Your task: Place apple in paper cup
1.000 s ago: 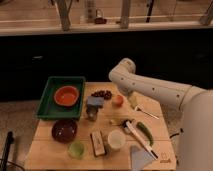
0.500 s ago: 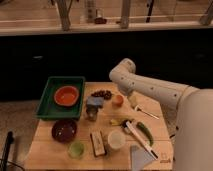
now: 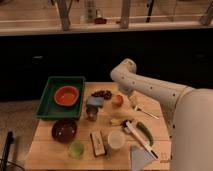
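Observation:
The apple (image 3: 117, 100) is a small orange-red fruit lying on the wooden table (image 3: 55, 152) near its back middle. The paper cup (image 3: 116, 139) is short and white and stands upright near the front, well in front of the apple. My gripper (image 3: 131, 99) hangs down from the white arm (image 3: 150, 87) and sits low over the table, just to the right of the apple. Whether it touches the apple cannot be told.
A green tray (image 3: 50, 102) with an orange bowl (image 3: 67, 95) stands at the left. Dark grapes (image 3: 102, 93), a grey-blue object (image 3: 93, 105), a maroon bowl (image 3: 65, 130), a green cup (image 3: 76, 148), a pale bar with dark edges (image 3: 98, 143), a banana (image 3: 121, 120), a green vegetable (image 3: 144, 131) and a white utensil (image 3: 141, 142) surround the cup.

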{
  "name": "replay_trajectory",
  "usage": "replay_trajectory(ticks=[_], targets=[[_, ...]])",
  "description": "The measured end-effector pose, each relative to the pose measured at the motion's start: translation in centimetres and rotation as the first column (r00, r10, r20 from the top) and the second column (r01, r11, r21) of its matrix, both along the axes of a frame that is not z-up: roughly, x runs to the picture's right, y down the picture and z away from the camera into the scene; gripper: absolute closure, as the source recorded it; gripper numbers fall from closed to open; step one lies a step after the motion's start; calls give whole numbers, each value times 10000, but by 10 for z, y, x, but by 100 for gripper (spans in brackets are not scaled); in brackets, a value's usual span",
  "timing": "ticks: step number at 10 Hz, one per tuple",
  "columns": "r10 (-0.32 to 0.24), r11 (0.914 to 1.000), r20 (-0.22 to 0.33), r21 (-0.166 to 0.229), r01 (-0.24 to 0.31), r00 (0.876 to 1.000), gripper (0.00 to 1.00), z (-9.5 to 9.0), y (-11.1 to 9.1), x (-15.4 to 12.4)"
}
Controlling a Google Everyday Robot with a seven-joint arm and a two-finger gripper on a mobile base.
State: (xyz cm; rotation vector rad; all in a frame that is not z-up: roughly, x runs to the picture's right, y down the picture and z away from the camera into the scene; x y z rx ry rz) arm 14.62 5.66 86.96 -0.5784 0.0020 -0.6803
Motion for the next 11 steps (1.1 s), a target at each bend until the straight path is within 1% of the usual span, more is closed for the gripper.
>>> replay_trajectory(ticks=[3,6,10,11], targets=[[-41,10000,438,-85,45,9990,20,3,3,-12],[33,9998,905,-209,-14,9959,20,15,10,-24],[288,9988,1152,-425,-240,9929,20,36,11,-26],[328,9981,1176,-556,-264,9925,20,40,13,-26]])
